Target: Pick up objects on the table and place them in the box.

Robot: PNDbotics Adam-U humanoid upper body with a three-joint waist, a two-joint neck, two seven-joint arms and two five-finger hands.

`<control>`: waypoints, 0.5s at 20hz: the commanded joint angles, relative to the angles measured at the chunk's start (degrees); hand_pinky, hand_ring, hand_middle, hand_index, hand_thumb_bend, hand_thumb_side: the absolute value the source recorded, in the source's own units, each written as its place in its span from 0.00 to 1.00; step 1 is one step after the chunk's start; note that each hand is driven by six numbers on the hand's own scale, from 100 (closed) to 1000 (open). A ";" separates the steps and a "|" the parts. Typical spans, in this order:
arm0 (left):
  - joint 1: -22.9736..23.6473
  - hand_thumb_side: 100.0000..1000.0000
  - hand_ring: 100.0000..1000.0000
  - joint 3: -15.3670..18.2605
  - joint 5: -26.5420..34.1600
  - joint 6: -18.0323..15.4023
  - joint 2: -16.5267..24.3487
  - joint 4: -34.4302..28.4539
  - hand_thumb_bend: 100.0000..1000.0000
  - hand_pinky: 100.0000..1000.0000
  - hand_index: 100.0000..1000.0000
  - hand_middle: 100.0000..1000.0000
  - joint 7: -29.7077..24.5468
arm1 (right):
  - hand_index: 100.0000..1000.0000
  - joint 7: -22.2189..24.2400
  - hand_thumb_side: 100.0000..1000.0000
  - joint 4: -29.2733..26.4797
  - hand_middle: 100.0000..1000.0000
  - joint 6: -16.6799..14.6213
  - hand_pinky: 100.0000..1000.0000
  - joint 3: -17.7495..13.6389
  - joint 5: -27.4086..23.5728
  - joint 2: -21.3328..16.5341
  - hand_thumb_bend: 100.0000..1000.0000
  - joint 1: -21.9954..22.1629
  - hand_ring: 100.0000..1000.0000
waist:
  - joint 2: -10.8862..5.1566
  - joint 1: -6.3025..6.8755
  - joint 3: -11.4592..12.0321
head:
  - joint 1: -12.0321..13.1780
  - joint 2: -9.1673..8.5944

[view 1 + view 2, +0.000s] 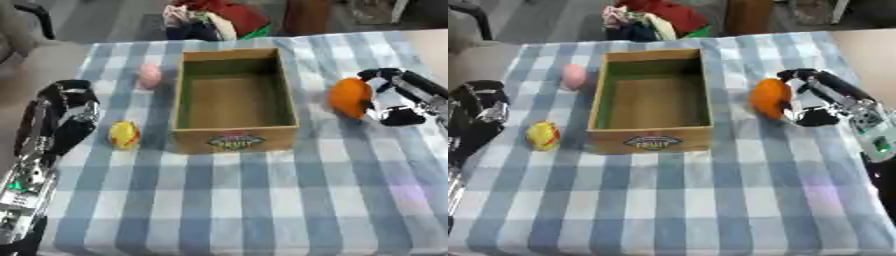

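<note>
An open wooden box (234, 139) stands in the middle of the checked table, with nothing showing inside it. My right hand (391, 97) is to the right of the box, fingers and thumb open at an orange fruit (349, 97) resting on the cloth. A yellow fruit with a red patch (123, 134) lies left of the box's front corner. A pink egg-shaped object (150, 76) lies left of the box's far corner. My left hand (68, 117) hangs at the table's left edge, fingers relaxed, holding nothing, a short way left of the yellow fruit.
The blue-and-white checked cloth (262, 200) covers the table, with bare cloth in front of the box. Beyond the far edge lies a heap of coloured clothes (214, 20). A grey chair (22, 45) stands at the far left.
</note>
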 commanded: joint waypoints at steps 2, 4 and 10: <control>-0.68 0.15 0.62 0.16 -0.04 -0.13 0.80 -0.83 0.00 0.74 0.66 0.63 -0.13 | 0.89 -0.03 0.03 -0.12 0.74 -0.33 0.70 0.24 1.99 -0.34 0.00 -1.36 0.92 | -0.56 -0.24 0.18 | -0.16 -0.13; -0.69 0.15 0.62 0.15 -0.04 -0.13 0.78 -0.82 0.00 0.74 0.66 0.63 -0.14 | 0.81 -0.76 0.04 -0.20 0.62 -0.29 0.68 0.20 3.51 -0.14 0.00 -1.36 0.89 | -0.53 -0.25 0.22 | -0.17 -0.14; -0.59 0.15 0.62 0.04 -0.03 -0.12 0.69 -0.72 0.00 0.74 0.66 0.63 -0.22 | 0.42 -7.99 0.03 -0.02 0.24 2.12 0.59 -0.32 7.71 0.63 0.00 -1.31 0.77 | -0.53 -0.31 0.24 | -0.17 -0.16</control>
